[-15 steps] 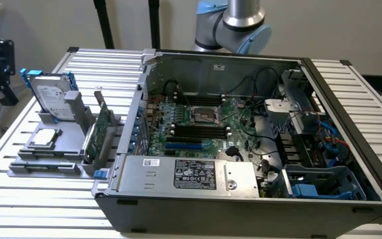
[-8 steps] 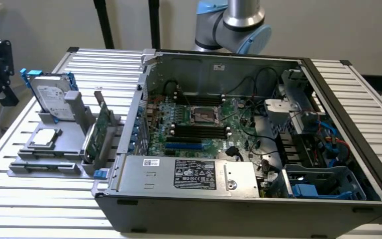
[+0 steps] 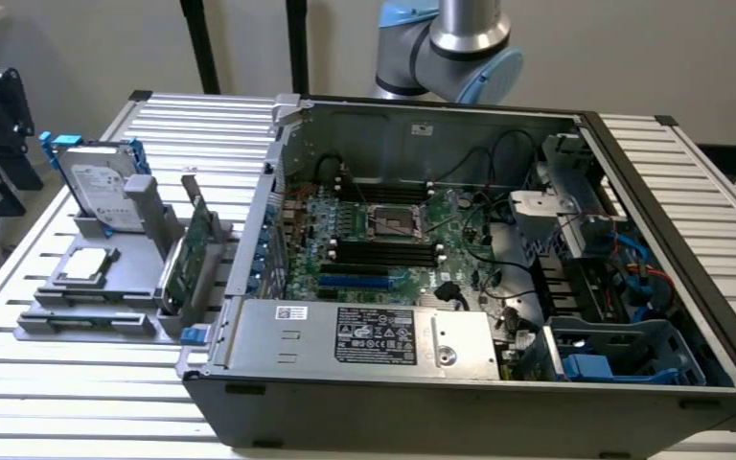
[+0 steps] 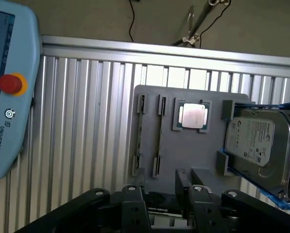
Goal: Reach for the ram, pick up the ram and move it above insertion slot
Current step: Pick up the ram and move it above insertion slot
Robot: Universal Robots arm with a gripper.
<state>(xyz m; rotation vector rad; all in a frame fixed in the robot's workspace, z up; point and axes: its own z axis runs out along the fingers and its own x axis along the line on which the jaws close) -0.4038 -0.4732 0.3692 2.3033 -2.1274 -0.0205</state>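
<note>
The ram shows as two thin sticks standing on edge, one (image 4: pixel 141 133) beside the other (image 4: pixel 160 138), in slots of a grey fixture plate (image 4: pixel 154 107). My gripper (image 4: pixel 166 213) hovers high over the fixture's edge, clear of both sticks. Its black fingers (image 4: pixel 134 208) stand apart, open, with nothing between them. In the exterior view the same fixture (image 3: pixel 55 287) sits on the slatted table to the left of the open computer case (image 3: pixel 471 383). The dark memory insertion slots (image 3: pixel 381 251) lie on the motherboard inside the case.
The fixture also carries a silver hard drive with blue rails (image 4: pixel 259 141), a processor chip (image 4: pixel 192 116) and an upright green expansion card (image 3: pixel 187 264). A teach pendant with a red button (image 4: pixel 8 85) lies on the table. The arm's elbow (image 3: pixel 464 43) rises behind the case.
</note>
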